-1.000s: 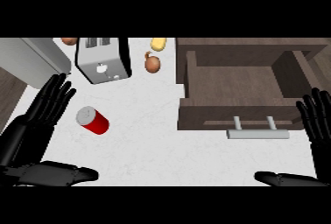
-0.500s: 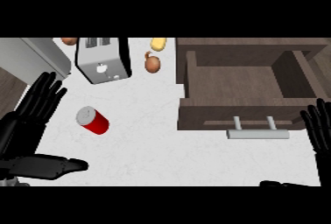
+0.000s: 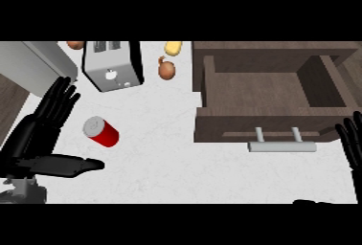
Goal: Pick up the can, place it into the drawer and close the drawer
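A red can with a grey top stands upright on the white counter, left of centre. The brown drawer stands open at the right, its inside bare, with a grey handle on its front. My left hand is open at the left edge, fingers straight and pointing up, thumb stretched out below the can; it sits just left of the can without touching it. My right hand shows only at the right edge, fingers straight, beside the drawer's handle.
A silver toaster stands behind the can. An onion and a yellow item lie between toaster and drawer. A grey appliance fills the far left corner. Dark floor shows beyond the counter's left edge.
The left hand has moved slightly up; the right hand has slid downward and outward toward the view's edge and shows less than before. The can and the drawer have not moved.
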Tool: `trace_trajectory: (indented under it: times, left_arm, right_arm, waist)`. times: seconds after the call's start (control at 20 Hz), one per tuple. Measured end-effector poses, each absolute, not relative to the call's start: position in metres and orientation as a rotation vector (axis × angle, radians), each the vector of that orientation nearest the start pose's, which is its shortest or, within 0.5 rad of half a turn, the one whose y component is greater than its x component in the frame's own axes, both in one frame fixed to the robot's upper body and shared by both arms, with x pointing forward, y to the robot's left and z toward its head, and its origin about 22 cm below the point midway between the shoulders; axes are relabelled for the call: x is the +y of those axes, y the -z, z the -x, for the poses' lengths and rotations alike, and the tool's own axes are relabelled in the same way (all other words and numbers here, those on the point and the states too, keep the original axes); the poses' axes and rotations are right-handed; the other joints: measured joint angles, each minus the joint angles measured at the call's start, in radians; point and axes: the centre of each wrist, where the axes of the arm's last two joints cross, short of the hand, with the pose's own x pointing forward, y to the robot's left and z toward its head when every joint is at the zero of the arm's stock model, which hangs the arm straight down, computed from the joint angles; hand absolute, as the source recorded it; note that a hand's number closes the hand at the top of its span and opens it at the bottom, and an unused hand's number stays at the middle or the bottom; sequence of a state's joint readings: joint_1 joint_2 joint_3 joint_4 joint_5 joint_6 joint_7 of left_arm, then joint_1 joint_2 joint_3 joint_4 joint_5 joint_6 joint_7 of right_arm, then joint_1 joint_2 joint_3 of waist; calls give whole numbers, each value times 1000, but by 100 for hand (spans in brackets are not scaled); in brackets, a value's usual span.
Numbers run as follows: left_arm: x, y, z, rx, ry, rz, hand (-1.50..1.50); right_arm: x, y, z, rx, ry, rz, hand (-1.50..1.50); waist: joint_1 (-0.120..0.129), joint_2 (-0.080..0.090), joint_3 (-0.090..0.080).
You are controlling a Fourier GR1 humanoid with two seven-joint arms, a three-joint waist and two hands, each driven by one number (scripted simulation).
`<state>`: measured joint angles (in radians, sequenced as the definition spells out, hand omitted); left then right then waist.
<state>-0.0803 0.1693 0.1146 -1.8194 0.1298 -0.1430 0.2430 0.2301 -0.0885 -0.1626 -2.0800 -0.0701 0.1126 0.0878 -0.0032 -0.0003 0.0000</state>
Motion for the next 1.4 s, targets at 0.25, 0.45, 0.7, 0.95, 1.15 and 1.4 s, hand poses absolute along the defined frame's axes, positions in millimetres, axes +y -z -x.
trace_trajectory:
  times: [0.25, 0.45, 0.7, 0.95, 1.15, 1.4]
  left_arm:
    - [268, -68, -252, -1650, 125, 0, -150]
    - [271, -55, -260, -1640, 121, -15, -150]
    - [286, -33, -261, -1627, 104, -38, -150]
    - [296, -16, -262, -1617, 102, -56, -150]
    - [307, -2, -267, -1608, 92, -79, -150]
    - [317, 12, -266, -1595, 92, -92, -150]
  right_arm:
    - [-290, -82, -170, -1785, -14, 177, -150]
    - [-294, -79, -162, -1781, -17, 176, -150]
    - [-297, -81, -166, -1785, -14, 173, -150]
    - [-302, -77, -164, -1790, -13, 169, -150]
    - [-300, -75, -168, -1788, -16, 171, -150]
    - [-298, -75, -170, -1785, -13, 170, -150]
  waist:
    - [0, 0, 0]
    - [-1, 0, 0]
    - [0, 0, 0]
    - [0, 0, 0]
    - [0, 0, 0]
    - [0, 0, 0]
